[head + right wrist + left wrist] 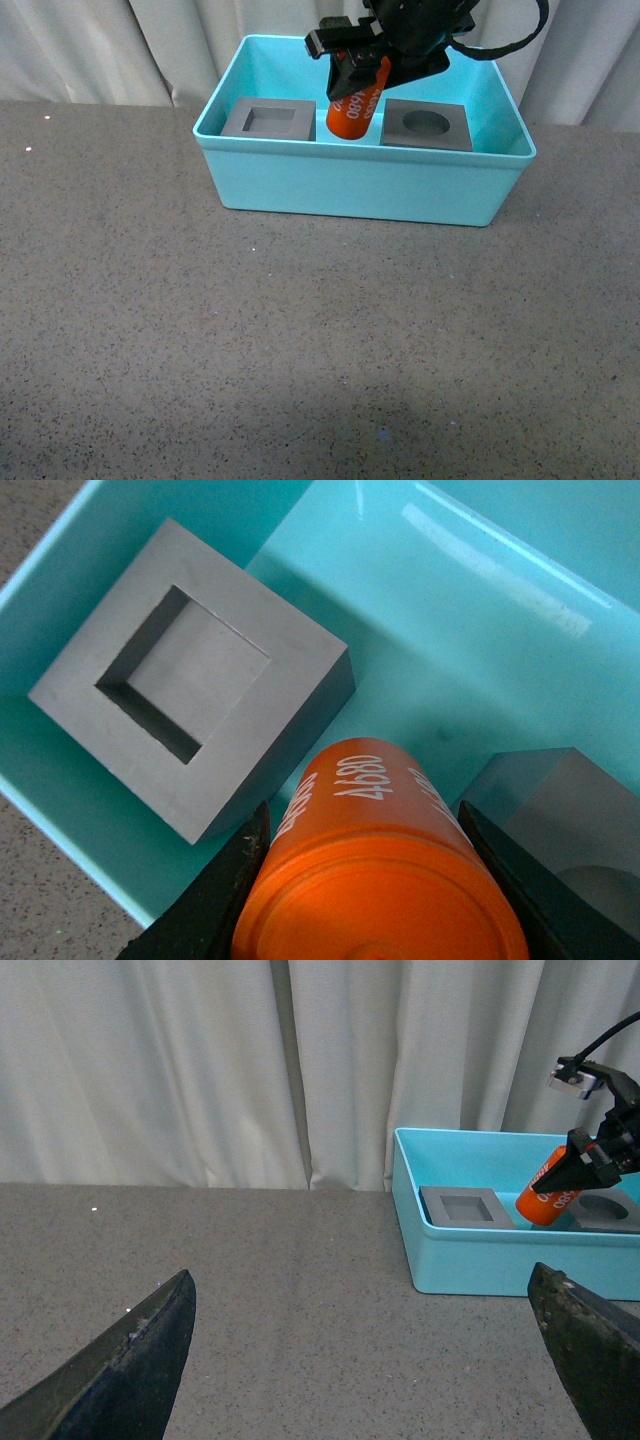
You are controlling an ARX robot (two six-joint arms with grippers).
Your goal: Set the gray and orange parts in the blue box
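Note:
The turquoise blue box (350,190) stands at the table's far side. Inside it sit two gray cubes: the one with a square recess (268,120) on the left and the one with a round recess (428,125) on the right. My right gripper (362,82) is shut on the orange cylinder (356,102) with white digits and holds it tilted over the gap between the cubes. In the right wrist view the cylinder (380,870) fills the jaws, with the square-recess cube (190,680) and the other cube (570,820) below. My left gripper (370,1360) is open and empty over the table.
Pale curtains (100,50) hang behind the table. The gray speckled tabletop (300,350) stretches in front of the box. In the left wrist view the box (480,1255) lies to the right, well apart from the left fingers (130,1370).

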